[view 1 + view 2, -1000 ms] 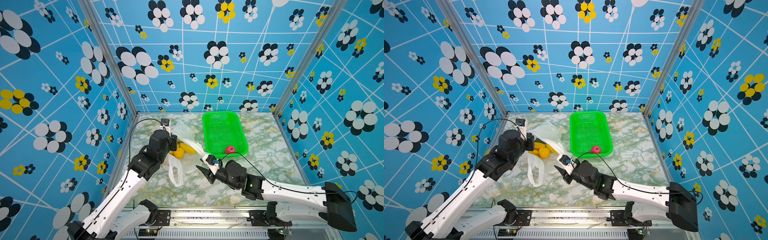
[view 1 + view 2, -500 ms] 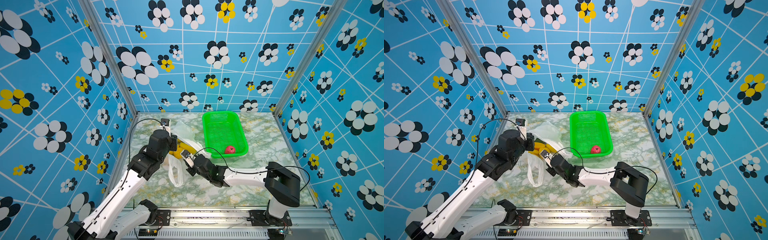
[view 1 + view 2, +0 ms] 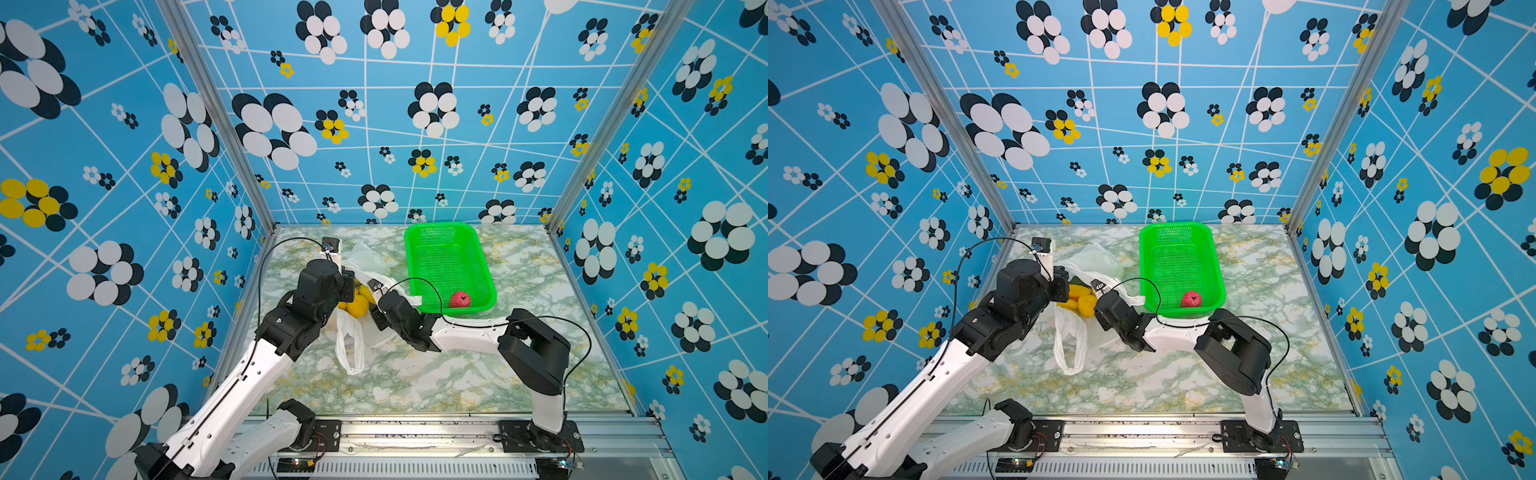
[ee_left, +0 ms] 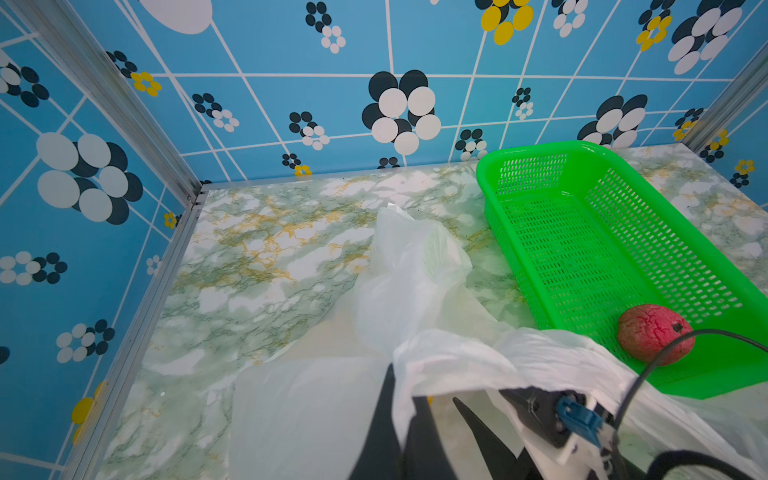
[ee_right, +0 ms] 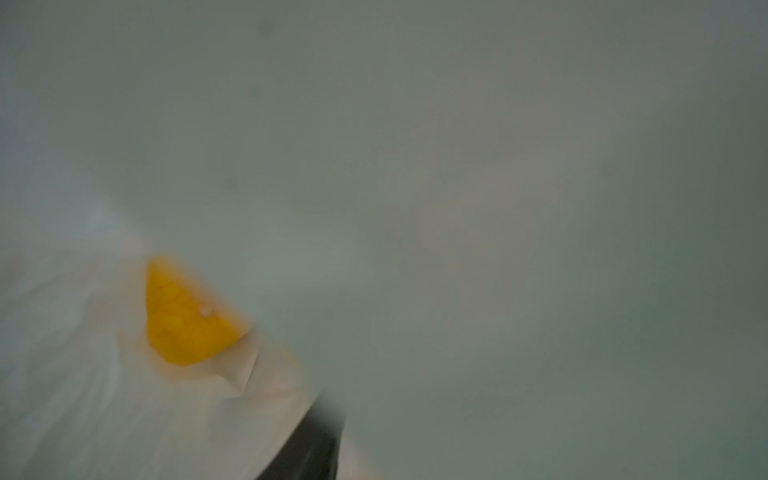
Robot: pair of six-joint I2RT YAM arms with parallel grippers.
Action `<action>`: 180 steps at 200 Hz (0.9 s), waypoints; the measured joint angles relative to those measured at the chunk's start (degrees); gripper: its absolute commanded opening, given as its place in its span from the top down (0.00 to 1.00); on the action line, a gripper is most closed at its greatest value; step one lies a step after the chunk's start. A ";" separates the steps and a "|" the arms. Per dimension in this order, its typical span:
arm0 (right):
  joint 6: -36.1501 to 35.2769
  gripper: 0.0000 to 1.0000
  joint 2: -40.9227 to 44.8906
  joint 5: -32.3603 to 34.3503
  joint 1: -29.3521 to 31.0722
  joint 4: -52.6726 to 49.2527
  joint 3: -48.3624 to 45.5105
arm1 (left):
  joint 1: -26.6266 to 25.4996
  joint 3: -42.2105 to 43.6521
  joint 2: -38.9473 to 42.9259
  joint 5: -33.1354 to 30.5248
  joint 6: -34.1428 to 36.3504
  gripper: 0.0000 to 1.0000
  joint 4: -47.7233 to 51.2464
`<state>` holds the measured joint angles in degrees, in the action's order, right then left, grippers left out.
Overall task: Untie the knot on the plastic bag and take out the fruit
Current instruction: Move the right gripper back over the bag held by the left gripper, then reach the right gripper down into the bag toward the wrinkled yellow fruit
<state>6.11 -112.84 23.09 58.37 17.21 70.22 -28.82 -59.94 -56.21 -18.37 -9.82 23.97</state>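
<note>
The white plastic bag (image 3: 368, 259) lies left of the green basket (image 3: 408, 262), one loop handle (image 3: 350, 353) trailing toward the front. The knot is not in view. Yellow and orange fruit (image 3: 358, 306) sit in the bag's mouth. A red bumpy fruit (image 3: 460, 299) lies in the basket. My left gripper (image 4: 409, 409) is shut on the bag's film at the mouth's edge. My right gripper (image 3: 372, 311) pokes into the mouth beside the fruit, jaws apart and empty. Film covers its camera, leaving one finger (image 5: 316, 440) and a yellow fruit (image 5: 183, 320) visible.
The blue flowered walls (image 3: 208, 249) close in the marble table (image 3: 457, 382) on three sides. The right arm's folded elbow (image 3: 534, 349) stands at the front right. A metal rail (image 3: 415, 432) runs along the front edge.
The right arm has swung left from the table's front middle, and its gripper has gone into the bag's mouth. Left arm and bag have stayed put.
</note>
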 measured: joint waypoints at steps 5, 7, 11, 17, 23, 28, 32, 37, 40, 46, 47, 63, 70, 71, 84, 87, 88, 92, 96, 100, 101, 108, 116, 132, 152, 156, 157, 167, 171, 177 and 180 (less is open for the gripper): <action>0.02 0.36 -0.52 -0.02 -0.09 -0.28 0.68 | 0.00 0.00 0.00 0.00 0.00 1.00 0.00; 0.15 0.35 -0.74 0.00 -0.09 -0.35 0.98 | 0.00 0.00 -0.02 0.00 0.00 1.00 0.00; 0.17 0.33 -1.18 -0.09 -0.20 -0.46 1.51 | 0.00 0.00 -0.04 0.00 0.00 1.00 0.00; 0.20 0.30 -1.66 -0.11 -0.31 -0.74 2.19 | 0.00 0.00 -0.11 0.00 0.00 1.00 0.00; 0.39 0.27 -2.23 -0.15 -0.39 -1.18 2.99 | 0.00 0.00 -0.17 0.00 0.00 1.00 0.00; 0.70 0.25 -2.71 -0.17 -0.46 -1.57 3.74 | 0.00 0.00 -0.26 0.00 0.00 1.00 0.00; 0.70 0.23 -3.06 -0.26 -0.50 -1.84 4.24 | 0.00 0.00 -0.31 0.00 0.00 1.00 0.00; 0.70 0.20 -3.52 -0.28 -0.55 -2.12 5.01 | 0.00 0.00 -0.37 0.02 0.00 1.00 0.00; 1.11 0.18 -3.87 -0.31 -0.57 -2.23 5.44 | 0.00 0.00 -0.37 0.00 0.00 1.00 0.00; 1.16 0.14 -4.55 -0.35 -0.66 -2.51 6.40 | 0.00 0.00 -0.37 0.02 0.00 1.00 0.02; 1.25 0.13 -4.61 -0.35 -0.66 -2.54 6.49 | 0.00 0.00 -0.37 0.02 0.00 1.00 0.02; 1.25 0.04 -5.97 -0.48 -0.83 -3.45 8.33 | 0.11 0.00 -0.37 0.17 0.00 1.00 0.02; 1.46 0.02 -6.49 -0.48 -0.94 -3.85 9.03 | 0.22 0.00 -0.37 0.28 0.00 1.00 0.02; 1.42 0.02 -6.54 -0.48 -0.96 -3.87 9.09 | 0.22 0.00 -0.37 0.33 0.00 1.00 0.02; 2.08 0.01 -7.61 -0.48 -1.33 -5.01 10.69 | 0.31 0.00 -0.37 0.44 0.00 1.00 0.02; 2.25 0.01 -7.87 -0.46 -1.46 -5.18 11.08 | 0.31 0.00 -0.37 0.46 0.00 1.00 0.02; 2.38 0.01 -8.02 -0.48 -1.53 -5.29 11.26 | 0.33 0.00 -0.37 0.46 0.00 1.00 0.02; 2.45 0.01 -8.31 -0.50 -1.70 -5.60 11.76 | 0.33 0.00 -0.37 0.46 0.00 1.00 0.07; 2.69 0.01 -8.74 -0.57 -1.95 -6.03 12.37 | 0.33 0.00 -0.37 0.52 0.00 1.00 0.07; 2.86 0.01 -9.09 -0.70 -2.21 -6.27 12.81 | 0.33 0.00 -0.37 0.59 0.00 1.00 0.07; 2.97 0.01 -9.20 -0.74 -2.32 -6.36 12.96 | 0.33 0.00 -0.37 0.59 0.00 1.00 0.07; 3.43 0.01 -9.73 -1.05 -2.86 -6.60 13.51 | 0.33 0.00 -0.37 0.63 0.00 1.00 0.04; 4.04 0.01 -10.23 -1.55 -3.63 -6.82 13.86 | 0.33 0.00 -0.37 0.72 0.00 1.00 0.07; 5.38 0.01 -11.17 -3.28 -5.07 -6.78 14.71 | 0.33 0.00 -0.37 0.92 0.00 1.00 0.09; 6.95 0.01 -12.39 -5.84 -6.56 -6.71 16.09 | 0.33 0.00 -0.37 1.05 0.00 1.00 0.22; 7.30 0.01 -12.66 -6.36 -6.80 -6.58 16.31 | 0.33 0.00 -0.37 1.05 0.00 1.00 0.22; 7.32 0.01 -12.68 -6.43 -6.82 -6.56 16.35 | 0.33 0.00 -0.37 1.05 0.00 1.00 0.22; 7.96 0.01 -13.09 -7.61 -7.21 -6.25 16.68 | 0.33 0.00 -0.37 1.05 0.00 1.00 0.22; 8.15 0.01 -13.20 -8.11 -7.32 -6.14 16.72 | 0.33 0.00 -0.37 1.05 0.00 1.00 0.24; 8.28 0.01 -13.25 -8.79 -7.45 -5.95 16.72 | 0.33 0.00 -0.37 1.05 0.00 1.00 0.24; 8.31 0.01 -13.27 -9.07 -7.48 -5.92 16.72 | 0.33 0.00 -0.37 1.07 0.00 1.00 0.22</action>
<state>14.41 -126.10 14.02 50.89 11.29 86.94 -28.49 -59.94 -56.58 -17.30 -9.82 24.18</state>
